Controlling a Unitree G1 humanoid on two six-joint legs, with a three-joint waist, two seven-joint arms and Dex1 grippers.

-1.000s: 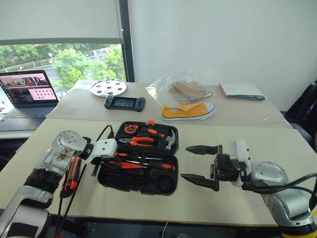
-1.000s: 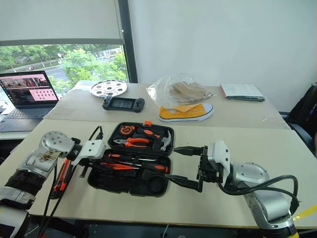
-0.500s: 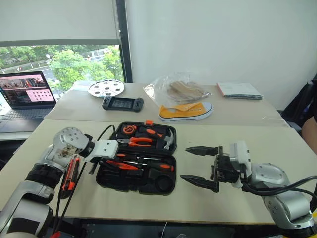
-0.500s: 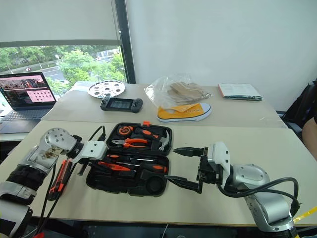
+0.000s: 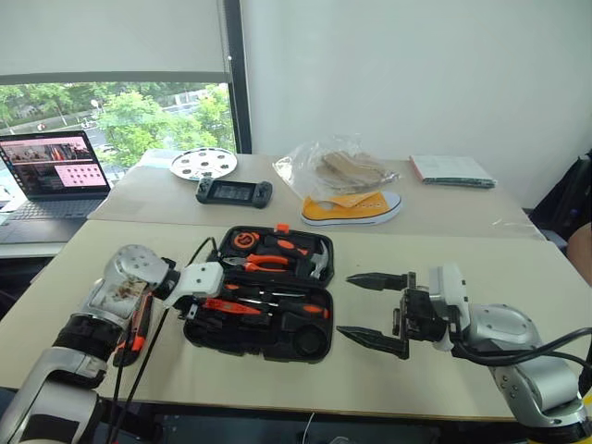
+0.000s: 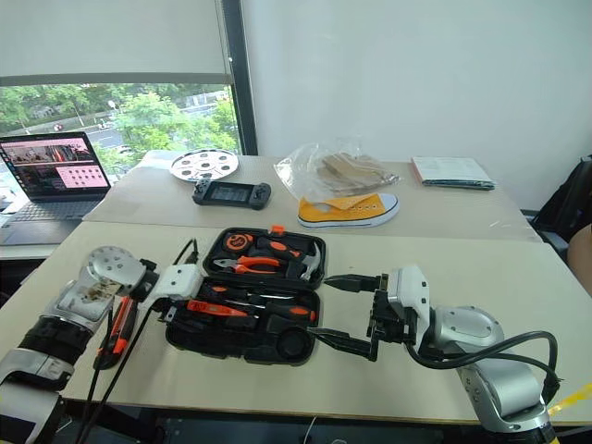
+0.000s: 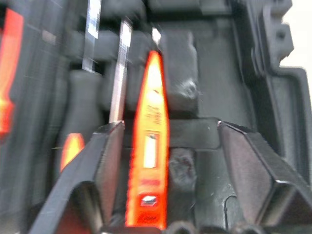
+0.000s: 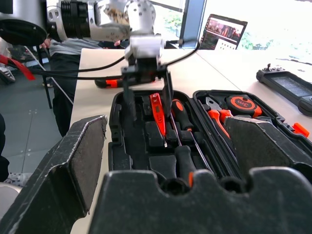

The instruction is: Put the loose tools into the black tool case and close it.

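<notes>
The case (image 5: 261,294) lies open on the tabletop (image 5: 462,370), and it serves as the landmark here. The left end effector (image 8: 146,83) hangs over its left end, fingers spread and holding nothing, with the tester (image 7: 150,146) lying between them in the tray. The tester looks released, so the sound move is to lift straight up without dragging it, then check it sits flat in its recess. The knife (image 5: 137,326) lies just left of the case, apparently the next pickup. The right end effector (image 5: 375,308) waits right of the case, spread wide and empty.
</notes>
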